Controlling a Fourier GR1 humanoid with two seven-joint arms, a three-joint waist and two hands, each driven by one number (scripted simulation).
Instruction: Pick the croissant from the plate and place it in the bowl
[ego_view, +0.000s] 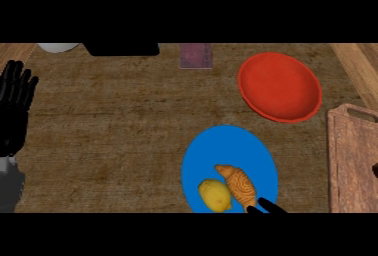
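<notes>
Right hand (264, 208) shows only fingertips just below the croissant (238, 185); its grip state can't be told. The croissant lies on the blue plate (221, 145), beside a lemon (215, 195): likely light, flaky, best held mid-body. Red bowl (279, 86) sits beyond. Left hand (15, 100) rests open, far left.

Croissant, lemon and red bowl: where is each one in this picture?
croissant (238, 186), head view, middle of its ridged brown body.
lemon (215, 195), head view, centre of its yellow skin.
red bowl (279, 86), head view, bare inner floor.

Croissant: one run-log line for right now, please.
croissant on blue plate, beside lemon | right hand at croissant's near end, grasp unclear | left hand resting open, left edge | red bowl empty
</notes>
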